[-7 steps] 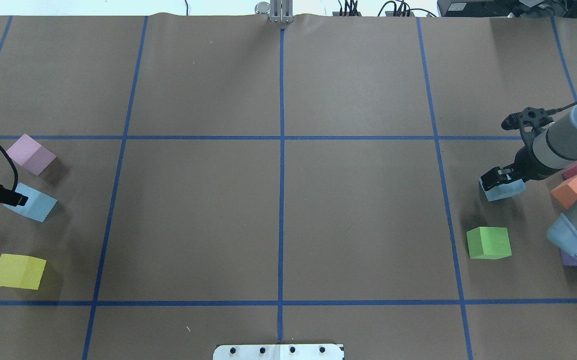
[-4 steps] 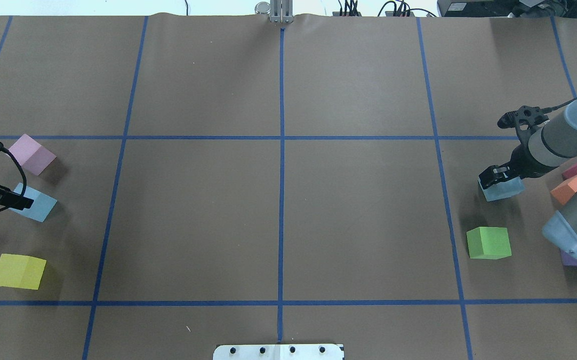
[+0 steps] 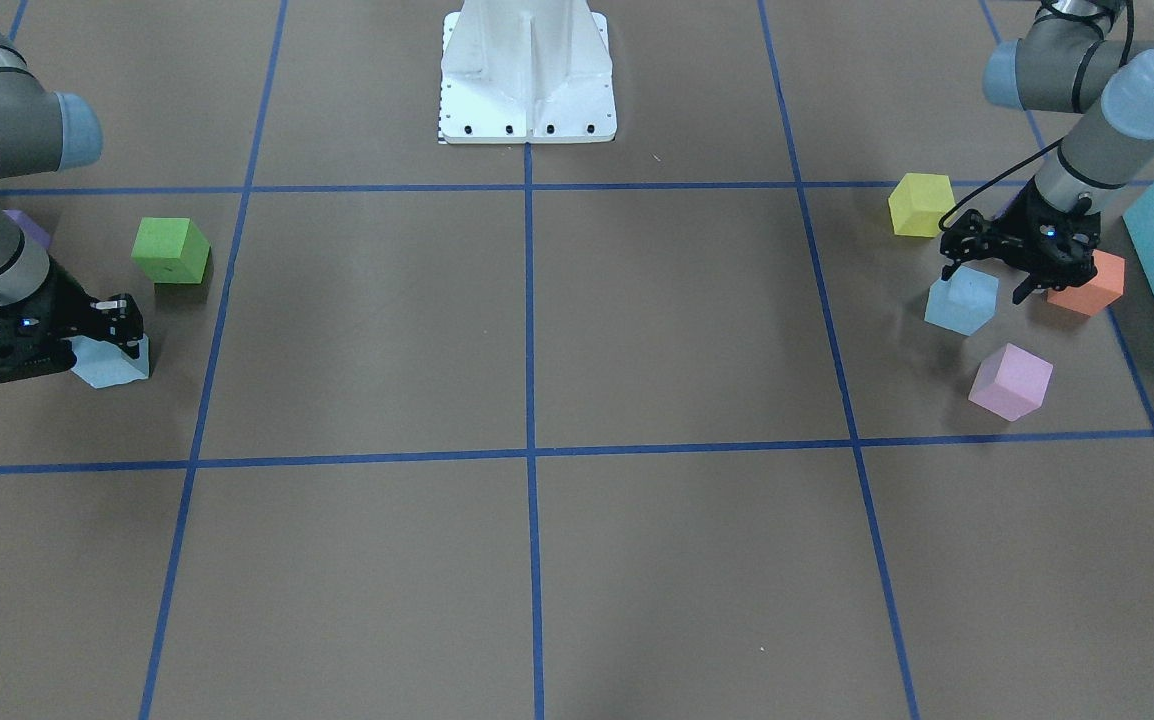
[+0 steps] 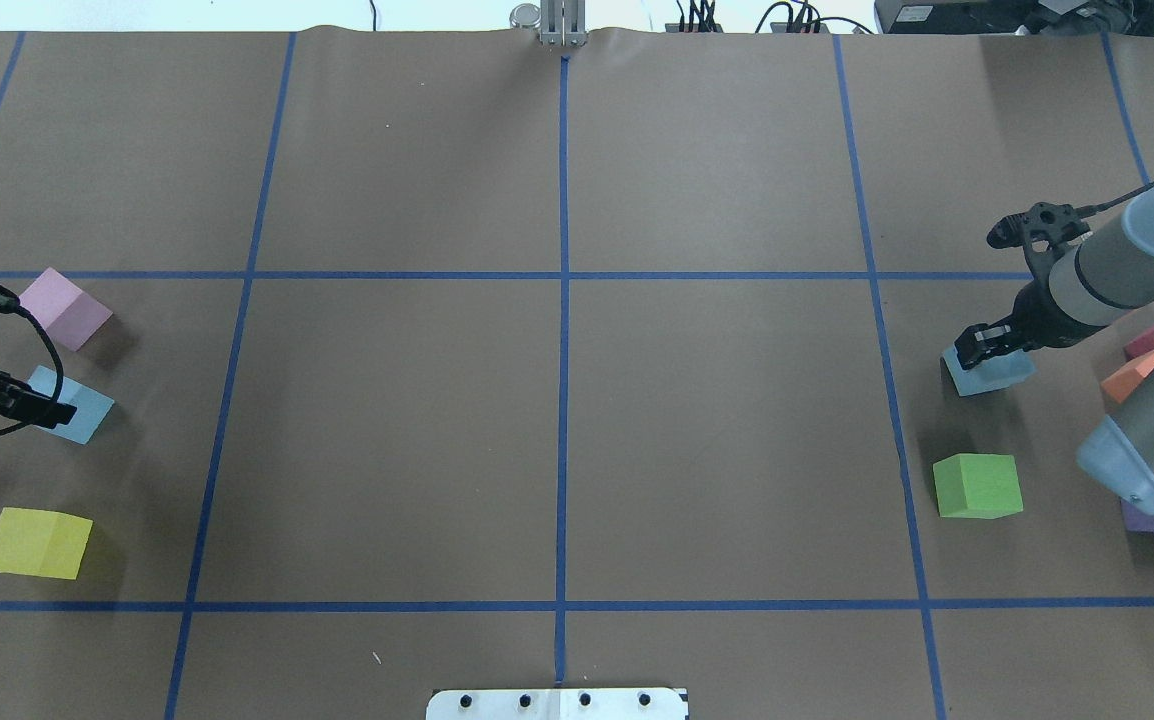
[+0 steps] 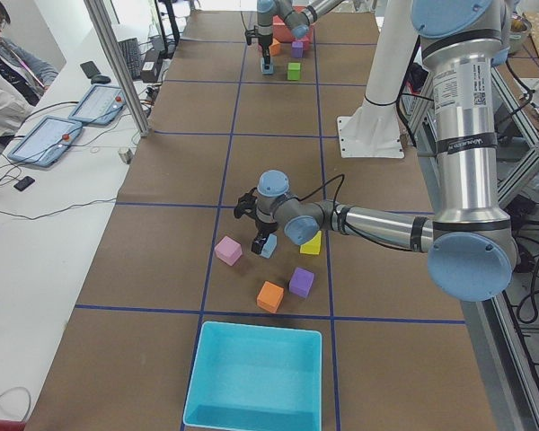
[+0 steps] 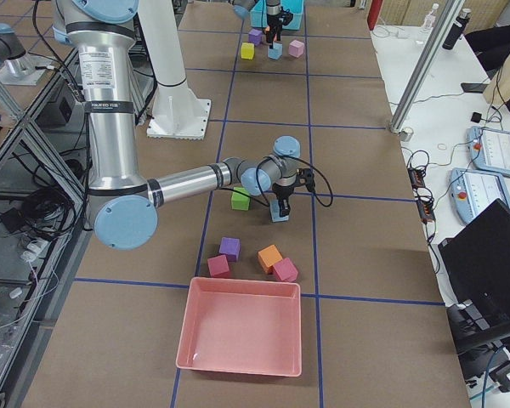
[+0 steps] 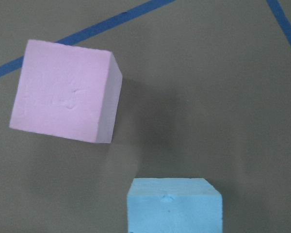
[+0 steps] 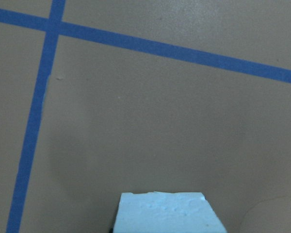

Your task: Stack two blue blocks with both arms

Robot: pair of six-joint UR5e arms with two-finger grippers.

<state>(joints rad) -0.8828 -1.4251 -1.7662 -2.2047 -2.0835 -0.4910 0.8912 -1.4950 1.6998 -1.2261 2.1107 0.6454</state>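
Right gripper (image 4: 979, 348): the jaws are narrow and appear closed on the right blue block (image 4: 997, 374). This block is low over the table (image 4: 557, 430) at its right end, not far from the green block (image 4: 977, 486). It cannot be told whether the block is lifted clear.
Left gripper (image 3: 985, 283): the jaws are wide. The fingertips come down on both sides of the left blue block (image 3: 959, 305), and nothing is held yet.
Left blue block: it rests on the table, between the yellow block (image 3: 1087, 285) and the pink block (image 3: 1010, 381), near both.
Step in hand: it seems to be the picking, one blue block for each arm. The right side looks done and the left side not yet.
Next move: the left gripper likely needs to sink a little, keep the block centred and close. Then both blocks, now well apart at opposite ends, must travel toward the middle.
Care: the neighbour blocks are close to the left fingers.
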